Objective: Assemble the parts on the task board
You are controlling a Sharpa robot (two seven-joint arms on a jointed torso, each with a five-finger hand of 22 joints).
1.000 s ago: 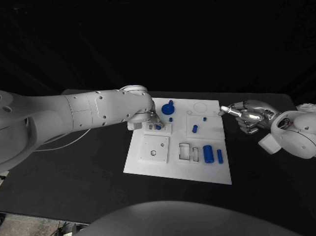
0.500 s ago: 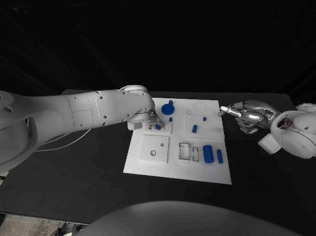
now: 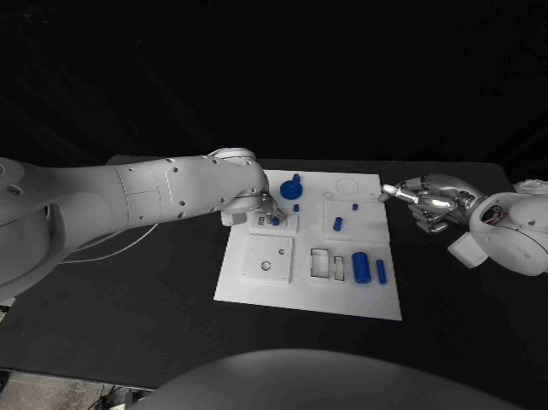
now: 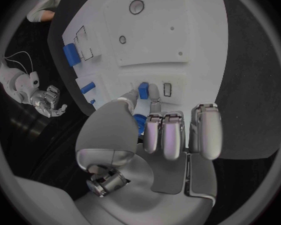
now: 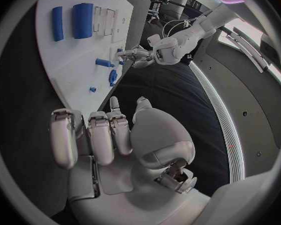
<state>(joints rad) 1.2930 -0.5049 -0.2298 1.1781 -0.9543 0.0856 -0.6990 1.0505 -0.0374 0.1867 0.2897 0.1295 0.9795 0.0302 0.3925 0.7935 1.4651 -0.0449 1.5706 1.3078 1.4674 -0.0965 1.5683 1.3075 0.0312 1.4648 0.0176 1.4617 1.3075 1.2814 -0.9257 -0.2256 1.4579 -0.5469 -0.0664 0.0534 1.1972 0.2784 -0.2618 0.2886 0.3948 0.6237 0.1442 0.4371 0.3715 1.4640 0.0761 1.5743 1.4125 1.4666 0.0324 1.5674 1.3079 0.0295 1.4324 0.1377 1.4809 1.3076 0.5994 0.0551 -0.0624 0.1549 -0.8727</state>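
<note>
No movement recorded across the interval. The left hand (image 3: 265, 211) holds the same position at the task board (image 3: 269, 286), pinching a small blue part (image 4: 142, 91). The right hand (image 3: 424, 199) is unmoved beside the board's right edge.

Left hand (image 3: 265, 212) on task board (image 3: 259, 282); right hand (image 3: 424, 199) beside board

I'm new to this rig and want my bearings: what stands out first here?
The white task board in the middle of the black table, dotted with blue parts such as the large cylinder near its right edge. The left hand pinches a small blue part over the board's far left area; the right hand hovers off its far right corner, holding nothing.
</note>
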